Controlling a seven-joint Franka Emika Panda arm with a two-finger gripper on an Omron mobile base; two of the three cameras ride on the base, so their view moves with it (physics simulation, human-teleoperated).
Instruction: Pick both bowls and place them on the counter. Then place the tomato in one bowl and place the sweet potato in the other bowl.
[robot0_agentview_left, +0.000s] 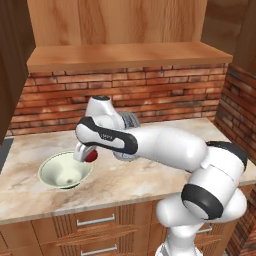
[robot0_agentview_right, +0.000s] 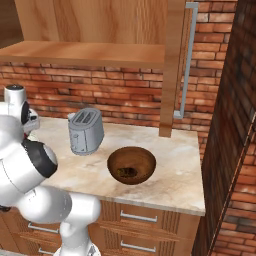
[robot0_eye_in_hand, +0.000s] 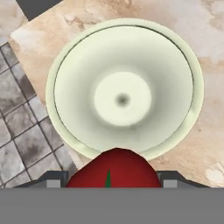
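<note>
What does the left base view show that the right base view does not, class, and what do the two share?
Left base view alone: the white bowl, green-tinged inside and holding nothing, and the pincer carrying the tomato just beside its rim. Right base view alone: the dark brown bowl with the sweet potato lying in it. Shared: the toaster, the marble counter, the brick wall and the arm.

Even, shadeless rendered light falls on the table (robot0_agentview_left: 150, 172), bright and flat with no glare. Below the end effector (robot0_agentview_left: 86, 154) the white bowl (robot0_eye_in_hand: 124, 89) shows soft shading toward its centre. Edges look coarse and pixelated in all views. Close to the camera, the tomato (robot0_eye_in_hand: 114, 170) reads as a dull red, slightly soft blob.
</note>
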